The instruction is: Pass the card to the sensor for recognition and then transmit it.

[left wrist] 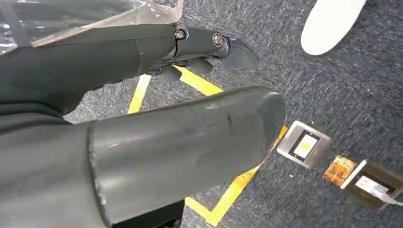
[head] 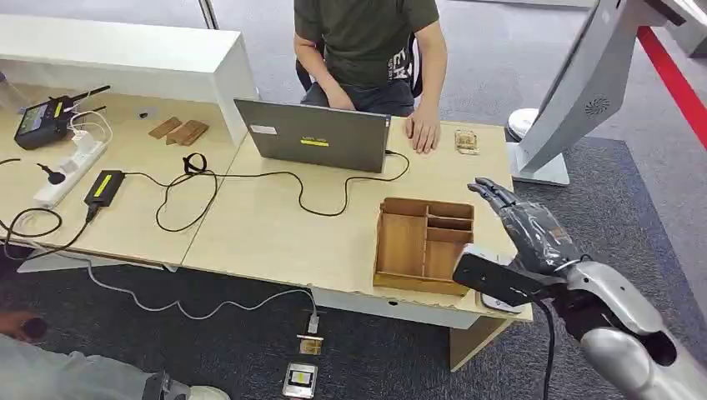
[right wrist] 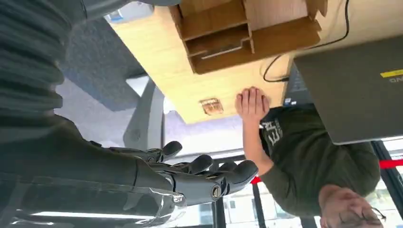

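Spanning grey carpet (head: 250, 342), wooden table (head: 275, 237)

The head view looks down on the table (head: 275, 242) from high. The right wrist view shares its wooden organizer (right wrist: 247, 33), inverted. The left wrist view faces the carpet (left wrist: 332, 85), close.

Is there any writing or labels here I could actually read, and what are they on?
No text reads clearly.
Yellow label on the laptop lid: too small to read.
White print on the person's dark shirt: partly cut off, unreadable.
Yellow sticker on the black power brick: blurred.
Screen of the floor device: no legible characters.
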You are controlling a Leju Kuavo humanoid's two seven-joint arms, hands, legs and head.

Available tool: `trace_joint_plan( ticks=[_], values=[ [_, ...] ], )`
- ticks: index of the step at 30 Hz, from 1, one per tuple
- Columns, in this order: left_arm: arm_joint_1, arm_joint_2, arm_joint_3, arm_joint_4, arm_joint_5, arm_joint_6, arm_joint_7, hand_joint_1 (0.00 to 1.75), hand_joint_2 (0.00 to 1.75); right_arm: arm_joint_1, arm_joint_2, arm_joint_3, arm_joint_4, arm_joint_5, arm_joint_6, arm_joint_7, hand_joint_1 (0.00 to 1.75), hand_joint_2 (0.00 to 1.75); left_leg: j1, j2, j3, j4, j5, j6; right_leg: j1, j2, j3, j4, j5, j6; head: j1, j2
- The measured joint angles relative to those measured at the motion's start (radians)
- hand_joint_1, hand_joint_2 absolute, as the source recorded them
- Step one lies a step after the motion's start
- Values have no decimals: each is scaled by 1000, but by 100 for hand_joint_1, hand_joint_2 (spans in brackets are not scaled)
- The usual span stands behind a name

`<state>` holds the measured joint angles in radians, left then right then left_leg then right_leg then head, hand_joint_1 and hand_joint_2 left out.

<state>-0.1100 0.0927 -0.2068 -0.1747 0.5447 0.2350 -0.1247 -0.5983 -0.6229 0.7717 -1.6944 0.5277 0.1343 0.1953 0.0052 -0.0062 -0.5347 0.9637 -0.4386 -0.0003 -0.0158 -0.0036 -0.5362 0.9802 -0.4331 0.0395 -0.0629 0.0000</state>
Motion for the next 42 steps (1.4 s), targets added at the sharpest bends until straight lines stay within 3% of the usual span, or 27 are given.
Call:
trace_joint_plan(
  ticks=[8,16,32,42],
  values=[
    [-1,0,-12,0,-3,-13,-8,0,0,-68,114,27,181,63,-49,-84,0,175,0,0,0,0,0,0,0,0,0,0,0,0,0,0],
    [-1,0,-20,0,2,-22,-10,0,0,-88,201,34,328,86,-83,-112,0,175,0,0,0,0,0,0,0,0,0,0,0,0,0,0],
    [1,2,-27,0,12,-11,0,0,0,-88,296,34,505,128,-92,-146,0,175,0,0,0,0,0,0,0,0,-1,0,0,0,0,0],
    [2,2,-34,0,14,-8,5,0,0,-88,328,34,536,139,-90,-152,0,175,0,0,0,0,0,0,0,0,-1,0,0,0,1,0]
  ],
)
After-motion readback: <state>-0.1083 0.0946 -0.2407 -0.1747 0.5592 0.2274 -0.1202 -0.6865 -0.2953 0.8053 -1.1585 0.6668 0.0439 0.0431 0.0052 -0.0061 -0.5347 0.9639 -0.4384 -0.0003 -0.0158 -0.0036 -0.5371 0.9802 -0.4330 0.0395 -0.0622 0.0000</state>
